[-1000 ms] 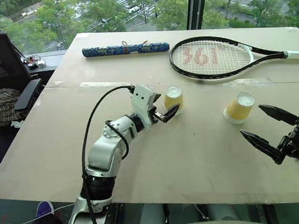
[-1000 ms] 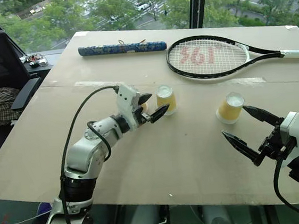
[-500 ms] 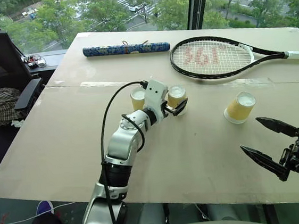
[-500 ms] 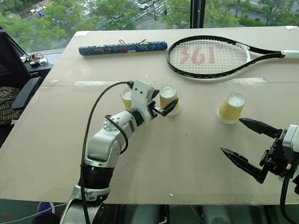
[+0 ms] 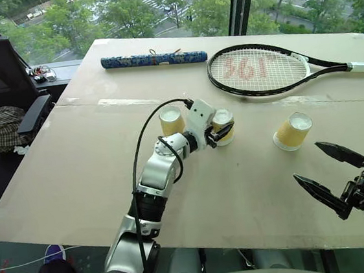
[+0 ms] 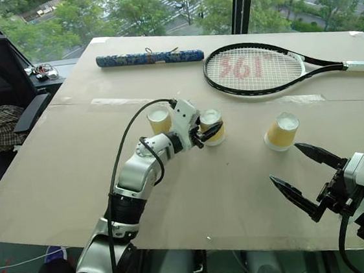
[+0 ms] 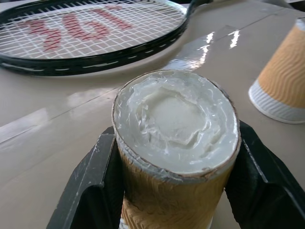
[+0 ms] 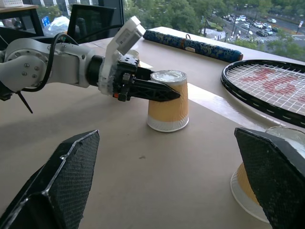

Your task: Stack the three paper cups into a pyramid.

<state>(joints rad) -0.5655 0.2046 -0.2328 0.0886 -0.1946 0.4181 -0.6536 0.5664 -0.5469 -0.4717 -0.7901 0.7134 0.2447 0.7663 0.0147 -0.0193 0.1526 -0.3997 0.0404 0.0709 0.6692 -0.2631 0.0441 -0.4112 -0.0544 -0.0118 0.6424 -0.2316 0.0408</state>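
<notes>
Three yellow-orange paper cups stand upside down on the table, white bases up. My left gripper (image 5: 221, 132) is shut on the middle cup (image 5: 223, 118), one black finger (image 7: 90, 186) on each side of it (image 7: 176, 124). A second cup (image 5: 171, 120) stands just behind the left arm, apart from the gripper. The third cup (image 5: 292, 131) stands alone further right. Nearer the front edge, my right gripper (image 5: 306, 161) hangs open and holds nothing, short of that third cup. No cup rests on another.
A tennis racket (image 5: 260, 69) lies at the back right and a blue patterned roll (image 5: 153, 60) at the back left. A black chair (image 5: 6, 77) with a checked cloth stands beyond the table's left edge. Bare tabletop (image 5: 240, 195) lies between the grippers.
My left gripper slid to the right around the middle cup and shut on it. The cup behind the arm came into view. The right gripper stayed open and nearly still.
</notes>
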